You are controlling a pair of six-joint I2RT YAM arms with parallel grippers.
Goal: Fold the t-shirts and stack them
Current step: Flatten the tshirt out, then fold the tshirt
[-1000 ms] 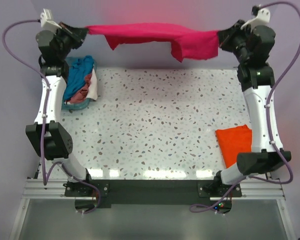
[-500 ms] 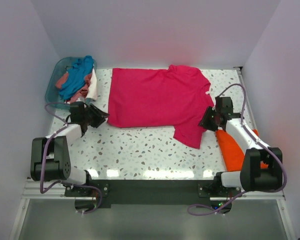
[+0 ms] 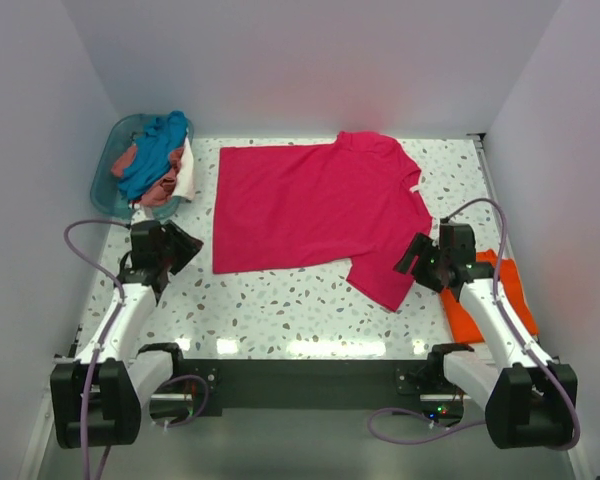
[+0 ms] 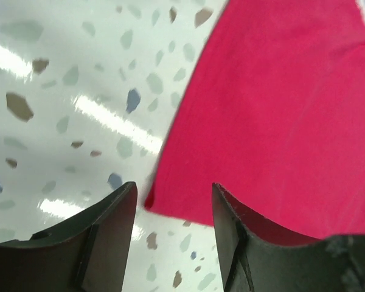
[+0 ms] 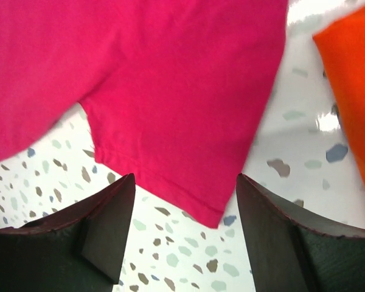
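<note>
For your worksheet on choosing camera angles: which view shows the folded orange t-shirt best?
The top external view: the orange t-shirt lies beside the right arm, partly hidden. The right wrist view catches only one edge; the left wrist view shows none.

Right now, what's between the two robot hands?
The big pink t-shirt lies spread flat on the table between the left gripper and the right gripper, both open. The top view shows it best.

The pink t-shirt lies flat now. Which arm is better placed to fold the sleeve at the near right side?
The right arm, probably. Its open tool sits just beside the near sleeve of the pink t-shirt. The left tool is open at the opposite bottom corner, far from that sleeve.
</note>
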